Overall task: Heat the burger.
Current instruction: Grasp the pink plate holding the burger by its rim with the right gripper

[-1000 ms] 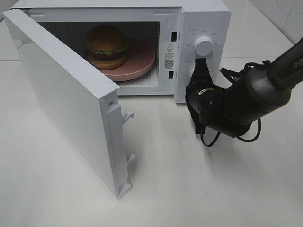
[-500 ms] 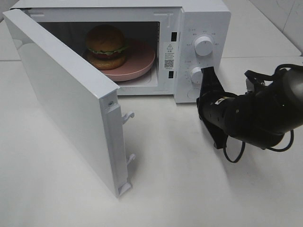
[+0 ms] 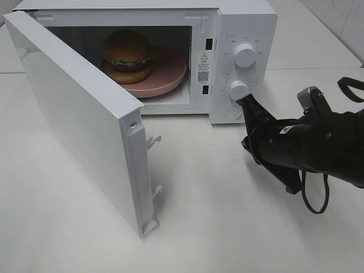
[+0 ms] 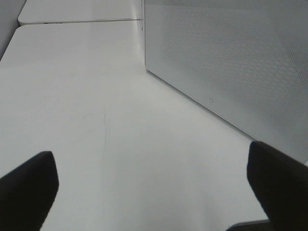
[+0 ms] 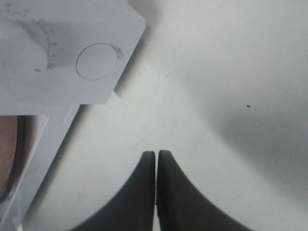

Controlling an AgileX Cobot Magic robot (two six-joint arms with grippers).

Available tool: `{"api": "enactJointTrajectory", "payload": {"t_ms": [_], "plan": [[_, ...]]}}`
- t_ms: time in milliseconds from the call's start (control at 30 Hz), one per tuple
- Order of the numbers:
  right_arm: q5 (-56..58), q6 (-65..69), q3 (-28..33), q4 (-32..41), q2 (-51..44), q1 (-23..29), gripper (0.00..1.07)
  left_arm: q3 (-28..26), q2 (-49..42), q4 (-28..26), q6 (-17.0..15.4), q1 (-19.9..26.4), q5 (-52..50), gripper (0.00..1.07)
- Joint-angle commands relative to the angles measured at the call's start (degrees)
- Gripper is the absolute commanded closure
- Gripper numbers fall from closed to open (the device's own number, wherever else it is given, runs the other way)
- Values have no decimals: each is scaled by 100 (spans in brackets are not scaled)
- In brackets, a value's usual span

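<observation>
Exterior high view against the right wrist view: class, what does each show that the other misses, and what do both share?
Only exterior high: the burger inside the microwave, the open door and the upper knob.
Only right wrist: a close look at the right pincer, fingertips pressed together, and a dark speck on the table.
Both: the control panel with its round button, the white table and the right pincer itself.
</observation>
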Motion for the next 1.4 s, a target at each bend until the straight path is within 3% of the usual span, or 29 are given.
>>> {"api": "enactJointTrajectory", "payload": {"t_ms": [33, 533, 900, 1133, 1400], "plan": [[435, -814, 23, -46, -304, -23, 104, 17, -115, -6, -29, 11, -74, 6], [2355, -3879, 17, -57, -1243, -46, 103, 17, -115, -6, -29, 11, -74, 6], [3512, -5260, 11, -195, -1369, -46, 102, 17, -115, -6, -29, 11, -74, 6], [4125, -5541, 0, -940, -1369, -46, 102, 17, -115, -6, -29, 11, -74, 6], [5403, -5546, -527, -2469, -1369, -46, 102, 17, -115, -6, -29, 11, -74, 6]]}}
